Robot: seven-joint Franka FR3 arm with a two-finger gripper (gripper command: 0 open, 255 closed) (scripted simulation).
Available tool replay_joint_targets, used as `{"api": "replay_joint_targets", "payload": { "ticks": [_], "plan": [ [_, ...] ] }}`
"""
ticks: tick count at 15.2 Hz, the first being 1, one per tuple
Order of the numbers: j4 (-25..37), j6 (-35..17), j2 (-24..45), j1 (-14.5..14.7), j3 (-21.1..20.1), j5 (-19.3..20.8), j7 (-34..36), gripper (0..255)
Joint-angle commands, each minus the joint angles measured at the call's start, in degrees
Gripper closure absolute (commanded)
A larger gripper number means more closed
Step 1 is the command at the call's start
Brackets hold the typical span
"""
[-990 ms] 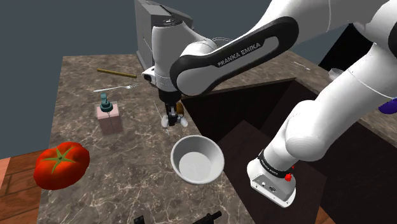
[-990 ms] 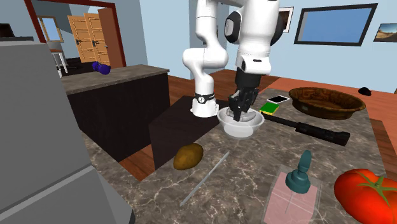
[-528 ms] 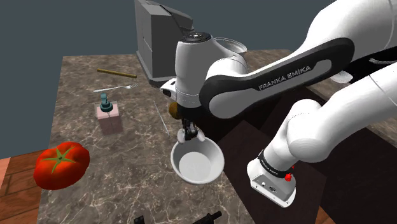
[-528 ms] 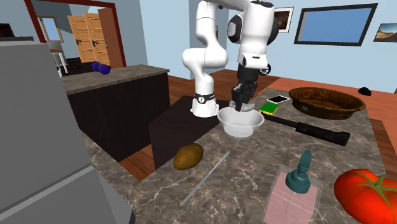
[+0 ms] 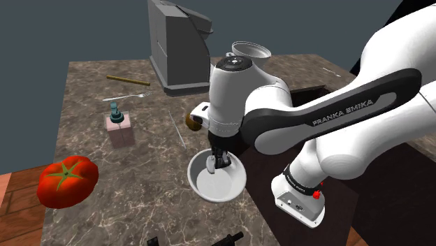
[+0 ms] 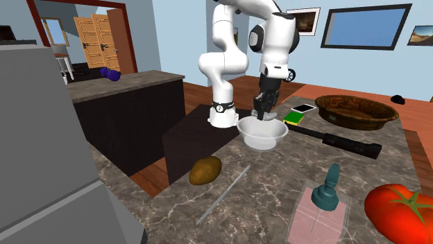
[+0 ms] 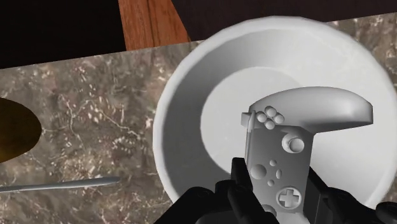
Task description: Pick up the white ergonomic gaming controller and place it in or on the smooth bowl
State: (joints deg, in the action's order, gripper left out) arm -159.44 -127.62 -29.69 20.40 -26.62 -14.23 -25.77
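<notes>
While clasping controller [image 7: 299, 127], claw [image 7: 280, 183] pts down over bowl [image 7: 181, 121].

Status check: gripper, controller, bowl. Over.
Gripper shut on white game controller. Controller held over white bowl, not yet released. Nothing blocking the drop.

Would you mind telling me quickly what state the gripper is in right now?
Gripper: shut on the white controller, holding it over the inside of the white bowl.
</notes>
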Motion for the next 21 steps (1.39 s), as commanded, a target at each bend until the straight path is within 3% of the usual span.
{"api": "replay_joint_targets", "payload": {
  "ticks": [1,8,16,17,21],
  "plan": [
    [-0.6,-2.3,1.6,-0.2,-0.6,0.0,0.3,255],
    [-2.6,-9.7,7.1,-1.1,-2.4,0.4,1.2,255],
    [-2.6,-9.7,7.1,-1.1,-2.4,0.4,1.2,255],
    [-2.6,-9.7,7.1,-1.1,-2.4,0.4,1.2,0],
    [-2.6,-9.7,7.1,-1.1,-2.4,0.4,1.2,0]
  ]
}}
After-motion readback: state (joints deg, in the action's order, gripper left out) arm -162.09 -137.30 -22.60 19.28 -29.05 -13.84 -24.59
